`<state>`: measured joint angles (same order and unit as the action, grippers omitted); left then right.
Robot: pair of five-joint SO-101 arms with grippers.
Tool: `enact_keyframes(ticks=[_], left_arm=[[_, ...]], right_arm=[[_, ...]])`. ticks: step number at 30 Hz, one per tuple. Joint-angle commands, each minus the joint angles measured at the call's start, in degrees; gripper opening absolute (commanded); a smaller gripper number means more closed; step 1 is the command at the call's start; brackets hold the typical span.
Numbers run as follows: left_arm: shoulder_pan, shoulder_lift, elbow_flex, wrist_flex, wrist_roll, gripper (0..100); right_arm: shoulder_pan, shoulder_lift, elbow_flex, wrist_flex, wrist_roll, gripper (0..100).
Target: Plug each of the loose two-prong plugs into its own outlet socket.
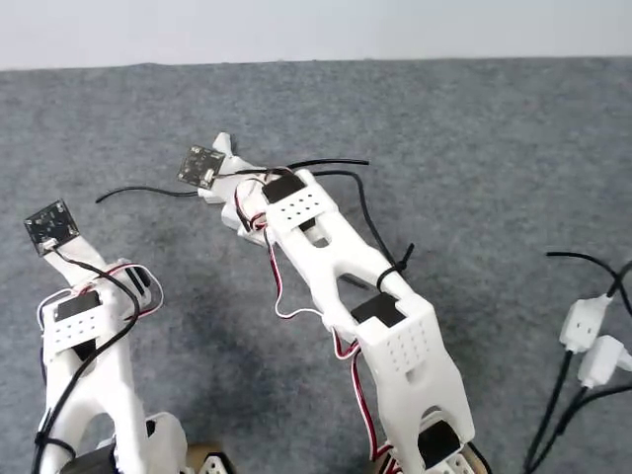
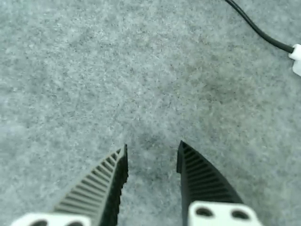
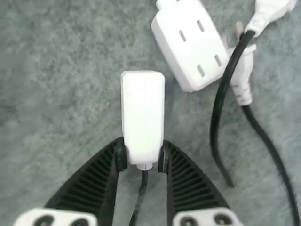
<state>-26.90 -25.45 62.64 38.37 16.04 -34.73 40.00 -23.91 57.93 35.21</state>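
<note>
Just short of the outlet block (image 3: pixel 190 44), our right gripper (image 3: pixel 142 151) pinches a second white outlet block at its cord end. We should set it down clear of the other block. Well apart from the block, our left gripper (image 2: pixel 150 162) hangs spread, holding nothing.

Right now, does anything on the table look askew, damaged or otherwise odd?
Nothing looks damaged. The outlet block lies skewed to the one held in the right gripper, with a black cable crowding one side.
</note>
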Motion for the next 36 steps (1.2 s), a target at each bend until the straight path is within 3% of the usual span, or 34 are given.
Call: enact_keyframes(ticks=[1, 9, 13, 19, 23, 28, 34, 36], left_arm=[[-0.35, 0.0, -2.15, -1.32, 0.62, 17], [-0.35, 0.0, -2.15, -1.32, 0.62, 17], [-0.35, 0.0, -2.15, -1.32, 0.62, 17], [-0.35, 0.0, -2.15, -1.32, 0.62, 17], [-0.35, 0.0, -2.07, -1.23, 0.62, 17], [-0.26, 0.0, -1.71, -1.32, 0.53, 17], [-0.09, 0.0, -1.54, -1.32, 0.53, 17], [-0.09, 0.0, -1.54, -1.32, 0.53, 17]], right_arm=[[-0.75, -5.85, -0.35, 6.11, -7.74, 0.8], [-0.66, -15.34, 5.98, 23.52, -48.88, 0.8], [-1.45, -21.67, 18.37, 20.97, -60.57, 0.8], [-2.59, -34.15, 38.24, 3.21, -64.97, 1.8], [-2.51, -38.81, 46.24, -3.38, -65.23, 15.1], [-2.15, -40.22, 46.24, 0.04, -61.8, 30.0], [-0.57, -44.44, 40.79, 6.64, -58.2, 29.8], [-0.31, -46.73, 40.0, 7.43, -58.2, 23.8]])
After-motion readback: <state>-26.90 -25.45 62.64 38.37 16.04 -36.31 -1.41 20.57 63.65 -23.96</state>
